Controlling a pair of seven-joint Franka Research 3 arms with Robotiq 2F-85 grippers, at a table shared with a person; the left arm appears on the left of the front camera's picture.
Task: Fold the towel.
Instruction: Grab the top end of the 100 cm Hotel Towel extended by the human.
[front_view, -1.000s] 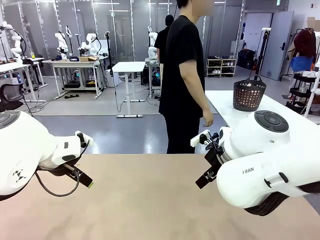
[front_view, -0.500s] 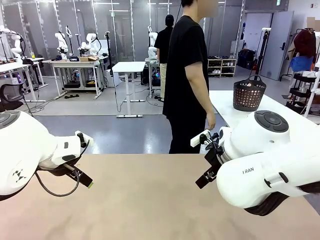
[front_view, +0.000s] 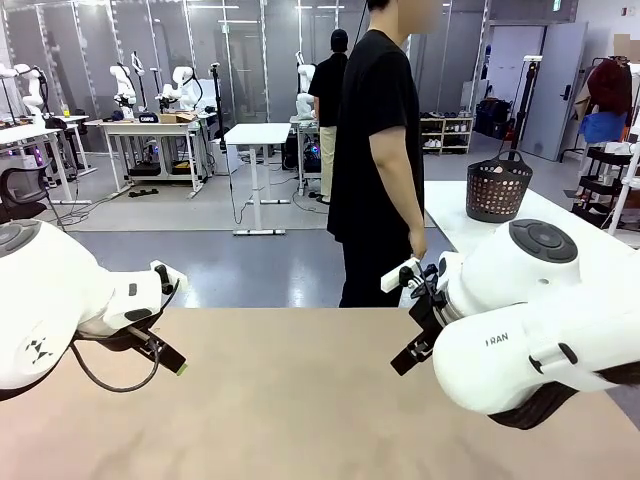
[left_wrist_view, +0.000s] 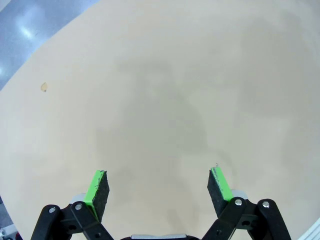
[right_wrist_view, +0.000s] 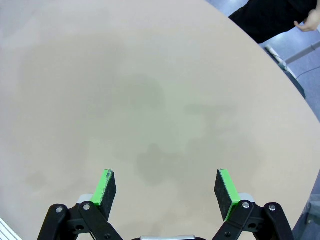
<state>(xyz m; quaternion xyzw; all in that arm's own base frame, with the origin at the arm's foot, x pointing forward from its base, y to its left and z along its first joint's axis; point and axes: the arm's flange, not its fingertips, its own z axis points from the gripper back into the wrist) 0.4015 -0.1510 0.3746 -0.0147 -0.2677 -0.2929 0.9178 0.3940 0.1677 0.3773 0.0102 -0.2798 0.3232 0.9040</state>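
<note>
Towel: its place cannot be told from these views, so its direction from the jaws, its long axis and the nearer arm cannot be fixed yet.

Table: plain tan surface is seen beneath both wrists. One small pale speck is noted on it in the left wrist view.

Left gripper: jaws spread wide, green pads facing each other with nothing between them. It is held above the tabletop on the left side.

Right gripper: jaws likewise spread wide, pads empty. It is held above the table on the right side, near the far edge.

Person: standing side-on at the far edge of the table, closer to the right arm than to the left. One hand hangs by the hip, and what it holds, if anything, cannot be made out.

Judgement: folding has not begun. If the towel is brought in from the person's side, the right gripper is judged the better placed to meet it first.

Further out: a dark basket stands on a white table beyond the right arm.

Writing: grey lettering on the right arm's housing is read as "FRAN", the first letter uncertain. No other print is legible.
</note>
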